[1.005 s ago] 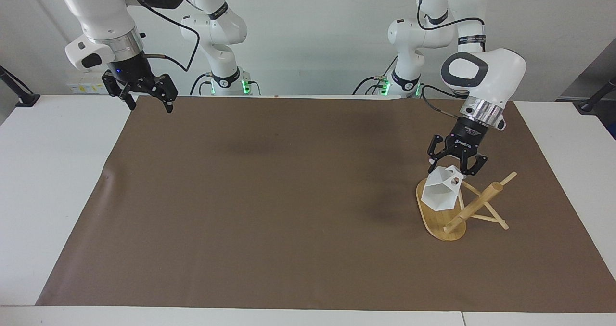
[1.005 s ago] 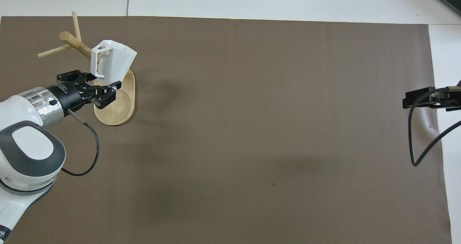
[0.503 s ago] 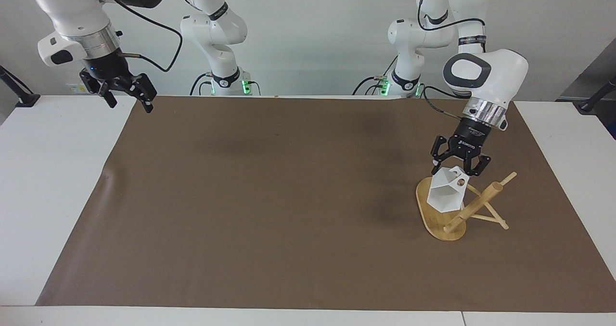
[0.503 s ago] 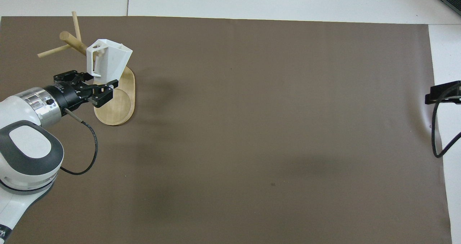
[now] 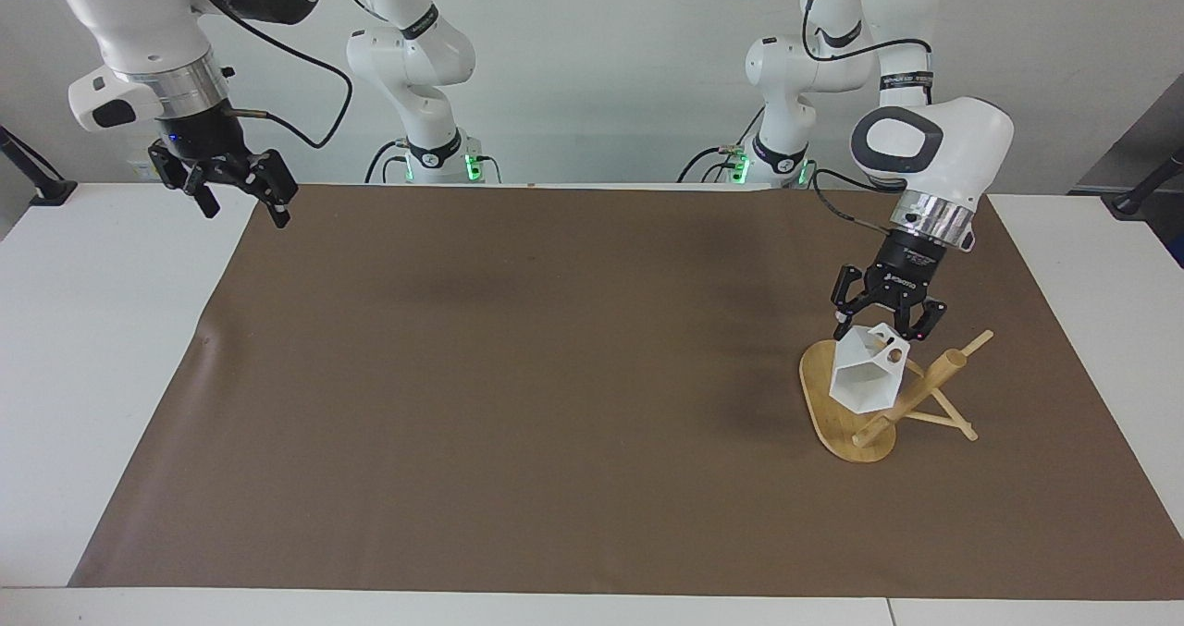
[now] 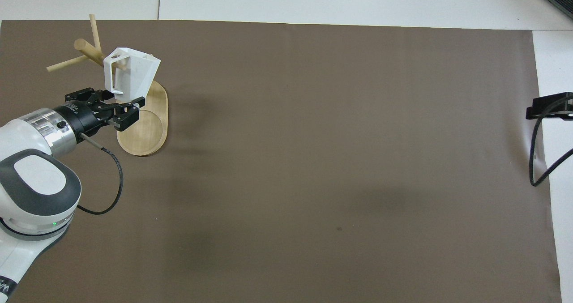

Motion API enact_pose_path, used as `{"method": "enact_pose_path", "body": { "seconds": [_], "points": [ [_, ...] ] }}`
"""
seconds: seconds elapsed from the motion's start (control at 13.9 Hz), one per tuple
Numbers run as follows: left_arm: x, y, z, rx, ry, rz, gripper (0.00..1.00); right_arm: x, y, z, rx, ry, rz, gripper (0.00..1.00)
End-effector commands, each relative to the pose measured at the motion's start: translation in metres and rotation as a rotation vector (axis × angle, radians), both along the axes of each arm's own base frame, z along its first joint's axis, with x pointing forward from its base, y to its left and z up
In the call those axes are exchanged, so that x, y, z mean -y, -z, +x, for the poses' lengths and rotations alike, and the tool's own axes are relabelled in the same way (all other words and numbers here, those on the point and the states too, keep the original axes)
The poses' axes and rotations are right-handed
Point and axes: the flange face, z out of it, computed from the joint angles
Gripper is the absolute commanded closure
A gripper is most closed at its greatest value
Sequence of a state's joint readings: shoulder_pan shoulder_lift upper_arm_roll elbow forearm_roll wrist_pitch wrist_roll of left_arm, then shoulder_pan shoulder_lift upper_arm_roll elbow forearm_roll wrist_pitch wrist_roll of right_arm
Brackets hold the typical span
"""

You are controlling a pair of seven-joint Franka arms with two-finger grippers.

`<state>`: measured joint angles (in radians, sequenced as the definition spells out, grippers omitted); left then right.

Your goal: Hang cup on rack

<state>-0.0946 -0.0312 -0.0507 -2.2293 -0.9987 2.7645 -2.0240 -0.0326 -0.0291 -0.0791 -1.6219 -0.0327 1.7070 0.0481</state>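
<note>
One small shift: my left gripper (image 5: 881, 329), clenched on the cup (image 5: 865, 381), has edged its handle toward the rack (image 5: 911, 397) peg; my right gripper (image 5: 239, 194) waits released.

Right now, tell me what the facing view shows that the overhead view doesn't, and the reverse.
Only the facing view shows both arms' bases and the whole right gripper, open, waiting over the right arm's end of the table.

Only the overhead view shows the round recess in the rack's base.

Both show the left gripper shut on the cup, which it holds tilted over the rack's base beside the post, with the brown mat beneath.
</note>
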Motion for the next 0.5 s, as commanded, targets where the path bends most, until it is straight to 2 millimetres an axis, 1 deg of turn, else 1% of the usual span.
{"method": "enact_pose_path", "body": {
  "seconds": [0.0, 0.14, 0.22, 0.29, 0.43],
  "points": [
    [-0.0008, -0.0016, 0.0058, 0.008, -0.031, -0.012, 1.00, -0.0041, 0.0066, -0.0034, 0.028, -0.009, 0.006, 0.00],
    [-0.0016, -0.0023, 0.0059, 0.013, -0.035, -0.008, 1.00, -0.0055, 0.0079, -0.0043, 0.025, -0.010, 0.012, 0.00],
    [-0.0004, -0.0027, 0.0059, 0.020, -0.027, 0.002, 0.63, -0.0065, 0.0093, -0.0048, 0.022, -0.013, 0.013, 0.00],
    [-0.0017, -0.0031, 0.0061, 0.020, -0.038, -0.002, 0.01, -0.0066, 0.0098, -0.0063, 0.021, -0.013, 0.014, 0.00],
    [-0.0031, -0.0052, 0.0072, 0.023, -0.040, -0.003, 0.00, -0.0074, 0.0120, -0.0075, 0.015, -0.013, 0.022, 0.00]
  ]
}}
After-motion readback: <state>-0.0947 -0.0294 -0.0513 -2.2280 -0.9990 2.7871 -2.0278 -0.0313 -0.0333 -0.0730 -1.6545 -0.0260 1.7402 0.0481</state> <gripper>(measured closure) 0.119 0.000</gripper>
